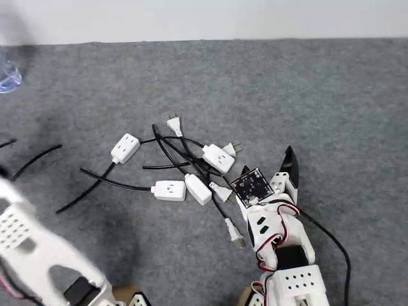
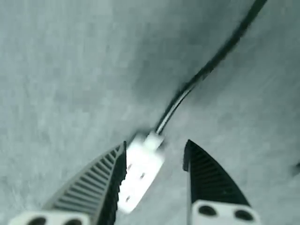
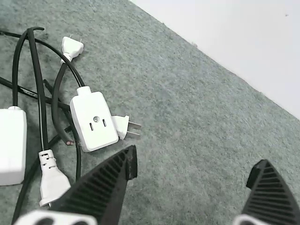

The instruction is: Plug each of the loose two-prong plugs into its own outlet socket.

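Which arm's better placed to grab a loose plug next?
Right, probably. The right gripper is open, just beside a loose plug lying next to an outlet socket. The left gripper is open too, but frames a socket block, not a plug.

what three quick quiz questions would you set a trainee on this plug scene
1. True or false: the right gripper is shut.
2. What shows between the left gripper's fingers in its wrist view? A a socket B a cup C a screwdriver
3. Fill in: the cords are ___.
Key: 1 false, it is open. 2 A. 3 black.
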Action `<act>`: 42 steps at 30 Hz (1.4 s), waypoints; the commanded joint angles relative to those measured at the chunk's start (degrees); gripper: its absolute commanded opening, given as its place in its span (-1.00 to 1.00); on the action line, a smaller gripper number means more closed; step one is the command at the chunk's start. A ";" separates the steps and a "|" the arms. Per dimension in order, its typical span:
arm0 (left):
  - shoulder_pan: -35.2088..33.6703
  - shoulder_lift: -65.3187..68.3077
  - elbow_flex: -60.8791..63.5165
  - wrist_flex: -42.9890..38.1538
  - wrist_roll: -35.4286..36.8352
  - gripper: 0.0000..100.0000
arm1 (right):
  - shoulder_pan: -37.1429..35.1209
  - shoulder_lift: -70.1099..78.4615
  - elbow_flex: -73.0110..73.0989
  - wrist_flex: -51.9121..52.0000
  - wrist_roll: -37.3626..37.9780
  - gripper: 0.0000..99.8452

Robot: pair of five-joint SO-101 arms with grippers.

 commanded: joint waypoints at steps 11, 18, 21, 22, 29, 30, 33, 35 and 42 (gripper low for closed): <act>37.98 -16.70 23.52 -5.01 20.57 -0.62 | -1.63 0.84 0.79 -1.01 0.35 -0.25; 43.16 -11.69 26.86 -11.78 21.45 -0.62 | -1.45 0.84 0.79 -1.10 0.44 -0.25; 43.69 -10.73 26.86 -13.54 20.57 -0.62 | -1.45 0.84 0.79 -1.10 0.44 -0.25; 43.52 -10.46 26.86 -14.33 20.48 -0.62 | -1.45 0.84 0.79 -1.10 0.44 -0.25; 39.74 -7.21 26.86 -16.62 17.85 -0.62 | -1.63 0.84 0.79 -1.10 2.20 -0.25; 39.47 -6.95 26.86 -16.53 17.85 -0.62 | -1.71 0.84 0.79 -0.92 2.64 -0.25; 39.38 -6.42 27.21 -16.62 17.76 -0.62 | -1.71 0.84 0.79 -0.84 2.64 -0.25; 39.38 -6.42 27.30 -16.62 17.76 -0.62 | -1.71 0.84 0.79 -0.84 2.64 -0.25; 39.38 -6.42 29.05 -14.95 17.67 -0.65 | -1.71 0.92 0.79 -0.84 2.64 -0.25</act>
